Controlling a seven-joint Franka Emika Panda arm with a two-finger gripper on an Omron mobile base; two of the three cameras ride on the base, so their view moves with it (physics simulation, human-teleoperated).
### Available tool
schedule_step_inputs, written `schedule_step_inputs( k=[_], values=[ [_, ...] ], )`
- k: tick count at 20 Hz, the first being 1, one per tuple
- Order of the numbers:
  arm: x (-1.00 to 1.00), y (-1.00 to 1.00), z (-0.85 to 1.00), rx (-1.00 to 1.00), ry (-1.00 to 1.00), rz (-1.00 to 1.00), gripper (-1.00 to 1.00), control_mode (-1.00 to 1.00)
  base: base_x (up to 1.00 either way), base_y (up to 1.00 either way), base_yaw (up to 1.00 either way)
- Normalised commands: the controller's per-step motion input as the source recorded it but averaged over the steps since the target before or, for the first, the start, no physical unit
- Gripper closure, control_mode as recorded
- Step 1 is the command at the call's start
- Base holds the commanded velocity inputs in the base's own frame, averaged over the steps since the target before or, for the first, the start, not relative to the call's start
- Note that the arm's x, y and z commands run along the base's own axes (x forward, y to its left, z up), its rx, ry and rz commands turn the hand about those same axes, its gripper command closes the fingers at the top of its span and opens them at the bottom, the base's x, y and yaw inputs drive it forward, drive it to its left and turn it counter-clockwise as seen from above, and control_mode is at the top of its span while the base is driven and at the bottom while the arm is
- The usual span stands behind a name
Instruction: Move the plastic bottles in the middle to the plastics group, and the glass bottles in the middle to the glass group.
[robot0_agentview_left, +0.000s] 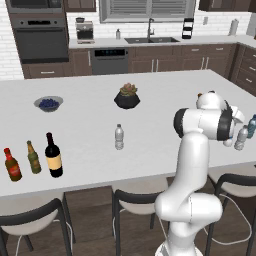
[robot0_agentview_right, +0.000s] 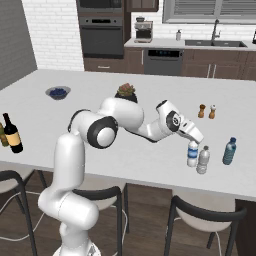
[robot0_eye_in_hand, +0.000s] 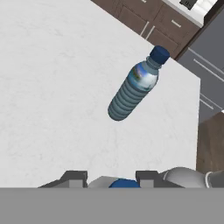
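Note:
The blue-labelled water bottle (robot0_agentview_right: 192, 154) stands upright at the counter's right end, beside the clear greyish bottle (robot0_agentview_right: 203, 160) and the teal-blue bottle (robot0_agentview_right: 229, 151) of the plastics group. My gripper (robot0_agentview_right: 197, 138) hovers just over its cap, open, with its top (robot0_eye_in_hand: 124, 183) showing between the spread fingertips (robot0_eye_in_hand: 74, 176). The teal-blue bottle (robot0_eye_in_hand: 133, 87) lies ahead in the hand view. The plain greyish water bottle (robot0_agentview_left: 119, 137) stands alone mid-counter. The black wine bottle (robot0_agentview_left: 53, 156) stands at the left next to the olive-green bottle (robot0_agentview_left: 33, 157) and the red-labelled brown bottle (robot0_agentview_left: 12, 165).
A black pot with a plant (robot0_agentview_left: 127, 96) and a bowl of blueberries (robot0_agentview_left: 48, 103) sit farther back on the counter. Two small shakers (robot0_agentview_right: 206, 111) stand behind the plastics group. Stools line the near counter edge (robot0_agentview_left: 100, 182).

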Motion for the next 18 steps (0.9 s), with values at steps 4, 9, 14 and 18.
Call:
schedule_step_inputs(
  k=[4,9,14,18],
  values=[
    [0.28,-0.02,0.00,0.04,-0.02,0.00,1.00,-1.00,0.00,0.00,0.00],
    [0.18,0.00,0.00,0.04,0.00,0.00,1.00,-1.00,0.00,0.00,0.00],
    [0.05,-0.03,0.01,0.05,-0.02,0.00,1.00,-1.00,0.00,0.00,0.00],
    [0.00,-0.08,0.03,0.04,-0.04,0.00,1.00,-1.00,0.00,0.00,0.00]
  ],
)
